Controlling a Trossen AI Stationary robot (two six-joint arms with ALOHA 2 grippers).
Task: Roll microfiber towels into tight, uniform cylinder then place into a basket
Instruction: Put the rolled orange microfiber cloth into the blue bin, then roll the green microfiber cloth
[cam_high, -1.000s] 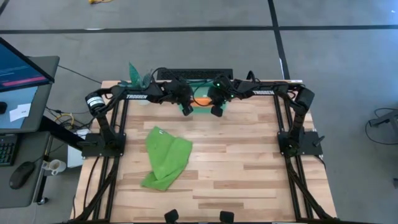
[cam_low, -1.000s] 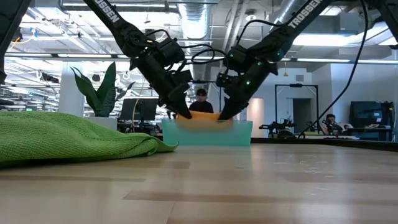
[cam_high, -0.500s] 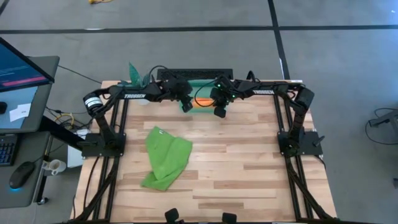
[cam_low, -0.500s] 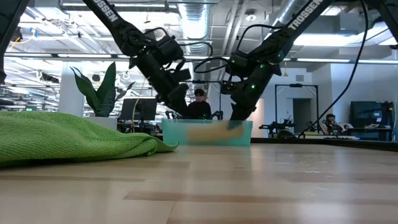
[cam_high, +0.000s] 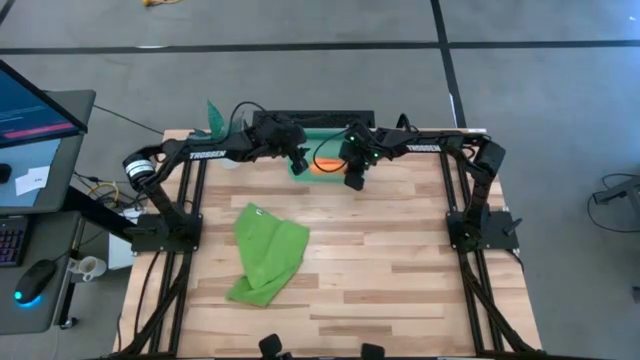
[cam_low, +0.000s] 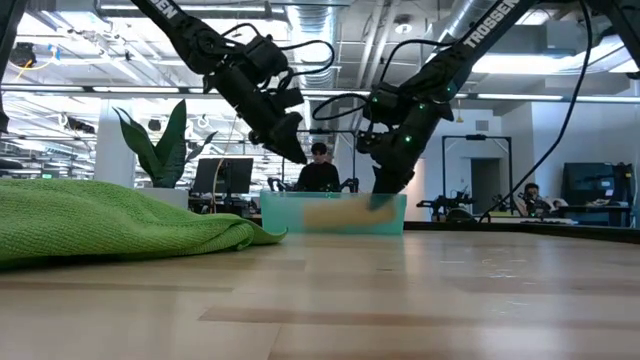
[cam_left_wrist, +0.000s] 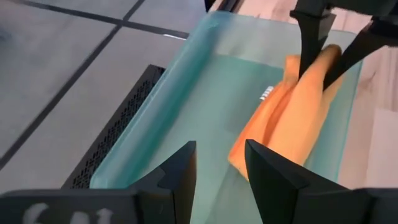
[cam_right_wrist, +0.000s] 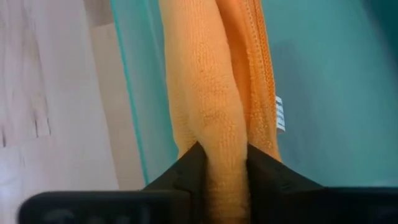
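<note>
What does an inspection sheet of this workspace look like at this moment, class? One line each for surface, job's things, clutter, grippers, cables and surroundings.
Surface: wooden table, bare over most of its right half.
Job's things: orange towel lies rolled in the teal basket at the far edge; green towel lies unrolled and crumpled on the table's left.
Clutter: small plant at the far left corner.
Grippers: left gripper open, raised above the basket, holding nothing; right gripper down in the basket, fingers either side of the orange towel's end.
Cables: black loops hang from both wrists.
Surroundings: monitor left of the table; person seated behind.
</note>
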